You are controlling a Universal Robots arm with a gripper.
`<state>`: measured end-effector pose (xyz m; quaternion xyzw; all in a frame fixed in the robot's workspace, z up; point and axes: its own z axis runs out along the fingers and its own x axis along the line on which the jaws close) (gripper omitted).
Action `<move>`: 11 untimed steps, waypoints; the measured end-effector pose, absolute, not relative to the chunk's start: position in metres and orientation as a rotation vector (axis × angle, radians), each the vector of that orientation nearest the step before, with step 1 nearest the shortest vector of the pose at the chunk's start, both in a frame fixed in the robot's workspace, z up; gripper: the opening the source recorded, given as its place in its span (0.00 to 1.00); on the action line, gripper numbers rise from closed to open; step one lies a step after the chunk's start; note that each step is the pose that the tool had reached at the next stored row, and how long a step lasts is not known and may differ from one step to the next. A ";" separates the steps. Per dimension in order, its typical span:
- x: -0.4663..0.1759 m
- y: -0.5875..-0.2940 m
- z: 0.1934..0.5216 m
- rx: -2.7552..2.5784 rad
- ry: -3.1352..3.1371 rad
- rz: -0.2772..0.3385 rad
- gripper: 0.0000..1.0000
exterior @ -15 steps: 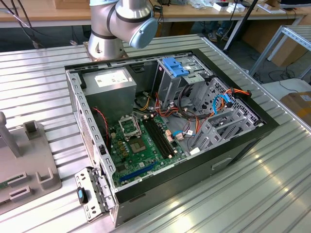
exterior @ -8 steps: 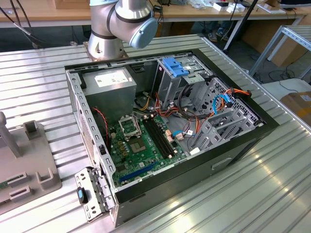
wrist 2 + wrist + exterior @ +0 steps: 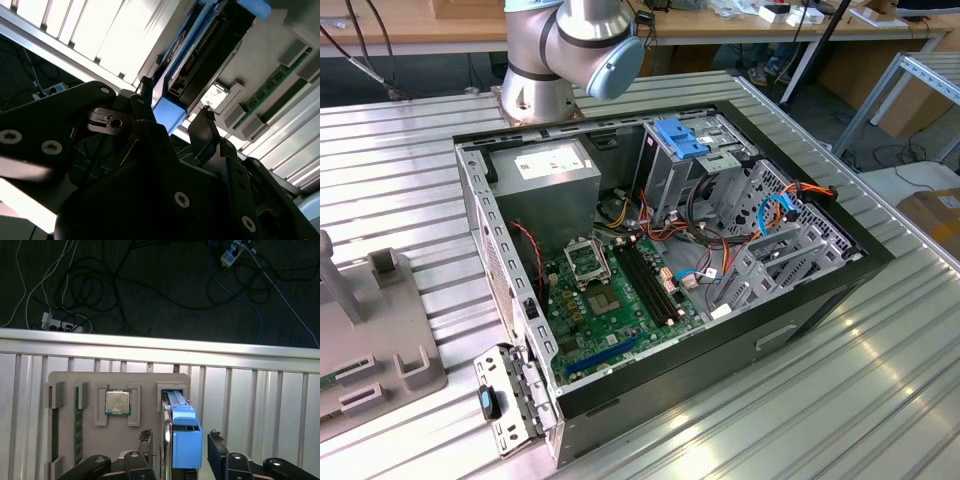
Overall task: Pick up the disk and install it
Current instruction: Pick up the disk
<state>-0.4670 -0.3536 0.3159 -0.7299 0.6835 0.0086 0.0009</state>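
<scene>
**Item: disk** [image 3: 183,440]. It stands on edge in a slot of the grey holder tray [image 3: 145,385], on the ribbed desk [image 3: 840,400], well apart from the computer case [image 3: 720,350].

**Tool** [image 3: 180,439]. Fingers apart, one on each side of the disk. In both wrist views they seem just clear of the blue rails, though contact is hard to rule out.

**Risks (judged).** An off-centre closing could tilt the disk against the slot walls. A weak hold on the smooth rails could let it slip or jam.

**Nearby on the tray.** Processor chip [image 3: 117,402] and memory stick [image 3: 77,425], both beside the slot.

**In the case.** Drive cage [image 3: 770,235] with a fixed blue bracket [image 3: 682,137]. Orange and blue cables [image 3: 778,210] are draped across the cage and could foul it.
</scene>
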 end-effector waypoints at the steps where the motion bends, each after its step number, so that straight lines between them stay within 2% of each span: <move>1: -0.467 -0.354 0.314 -2.292 2.146 0.027 0.56; 11: -0.467 -0.351 0.310 -2.291 2.146 0.027 0.56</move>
